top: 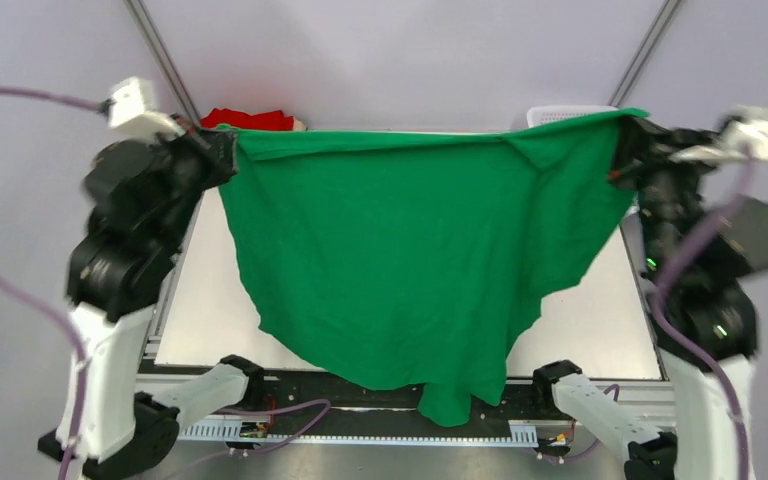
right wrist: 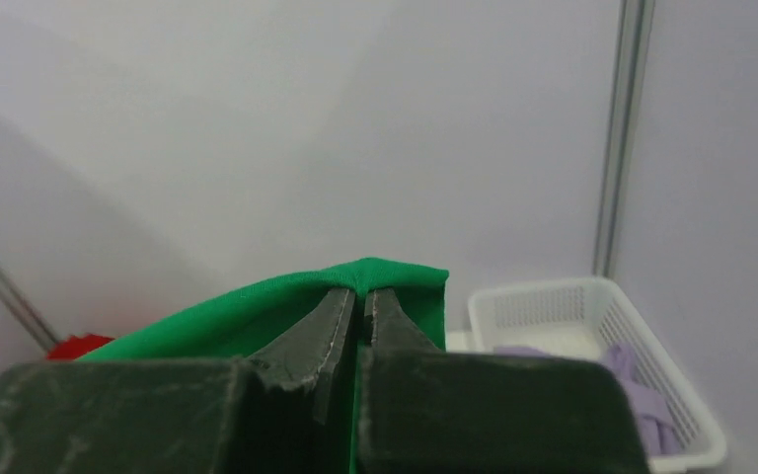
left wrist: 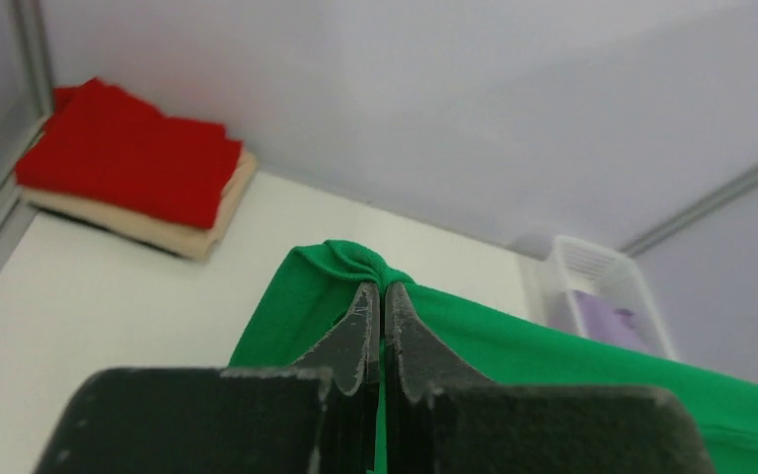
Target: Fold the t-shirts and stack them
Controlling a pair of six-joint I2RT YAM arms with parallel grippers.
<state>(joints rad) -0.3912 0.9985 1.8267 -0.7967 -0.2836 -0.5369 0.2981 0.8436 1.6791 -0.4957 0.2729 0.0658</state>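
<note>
Four soft short-sleeved cloth t-shirts: one bright green t-shirt (top: 410, 260), one red t-shirt (left wrist: 128, 158), one tan t-shirt (left wrist: 192, 235), one pale lavender t-shirt (right wrist: 642, 400). One white rectangular plastic lattice basket (right wrist: 553, 296). One flat white counter (left wrist: 109, 306). Two black-and-white robot arms: one left arm (top: 125, 240), one right arm (top: 705, 260).

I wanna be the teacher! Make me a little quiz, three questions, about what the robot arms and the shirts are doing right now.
1. True or false: the left jaws and the right jaws are both shut on the green shirt, holding it spread out above the table.
2. Which folded shirt lies on top of the tan shirt? A) lavender B) red C) green
3. Fill in: the lavender shirt lies in the white ____.
Key: 1 true; 2 B, the red shirt; 3 basket.
</note>
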